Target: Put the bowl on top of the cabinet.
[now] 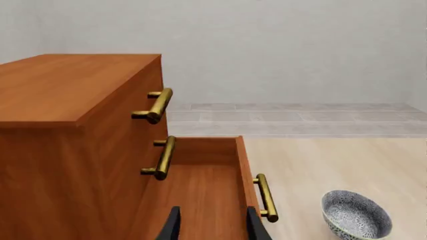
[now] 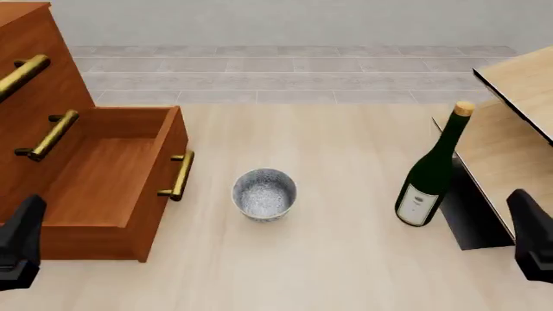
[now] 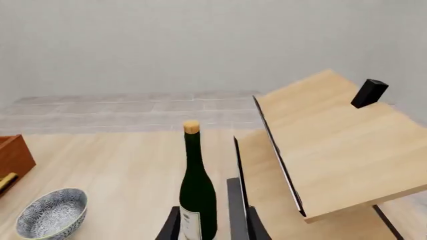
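Observation:
The bowl [image 2: 264, 193], blue-grey patterned with a pale rim, stands upright on the table near the middle, just right of the cabinet's open bottom drawer [image 2: 103, 175]. The reddish-brown cabinet [image 2: 61, 91] with brass bar handles fills the far left. My left gripper [image 2: 19, 249] hangs open at the front left, over the drawer's near end. My right gripper [image 2: 531, 236] is open at the front right. The left wrist view shows the cabinet top [image 1: 67, 85], the bowl [image 1: 355, 216] and open fingers [image 1: 172, 225]. The right wrist view also catches the bowl [image 3: 52, 212].
A dark green wine bottle [image 2: 429, 170] stands right of the bowl, directly ahead of my right gripper [image 3: 212, 227]. To the right of it is a pale wood shelf unit [image 2: 519, 91] with black edges, carrying a small black block [image 3: 369, 93]. The pulled-out drawer's brass handle [image 2: 179, 175] faces the bowl.

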Robot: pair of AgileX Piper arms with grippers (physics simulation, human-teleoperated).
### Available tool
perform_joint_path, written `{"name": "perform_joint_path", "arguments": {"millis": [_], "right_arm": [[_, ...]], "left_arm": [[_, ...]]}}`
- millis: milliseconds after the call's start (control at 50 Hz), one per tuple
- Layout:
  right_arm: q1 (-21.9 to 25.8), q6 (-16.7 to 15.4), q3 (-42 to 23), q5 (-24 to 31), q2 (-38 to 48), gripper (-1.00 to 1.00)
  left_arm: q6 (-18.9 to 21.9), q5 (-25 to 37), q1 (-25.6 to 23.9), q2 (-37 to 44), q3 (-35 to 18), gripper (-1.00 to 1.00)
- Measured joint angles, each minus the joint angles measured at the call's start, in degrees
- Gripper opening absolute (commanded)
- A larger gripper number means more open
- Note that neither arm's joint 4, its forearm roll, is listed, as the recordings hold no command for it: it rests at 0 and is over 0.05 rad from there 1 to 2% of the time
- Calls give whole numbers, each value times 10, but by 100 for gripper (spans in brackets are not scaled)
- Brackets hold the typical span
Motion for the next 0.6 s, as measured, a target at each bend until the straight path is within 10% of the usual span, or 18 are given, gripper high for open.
{"name": "perform_joint_path", "arguments": {"millis": [600], "right_arm": [[4,-17,30,-65,7,100]], "left_arm": [[10,-6,-41,50,-65,100]]}}
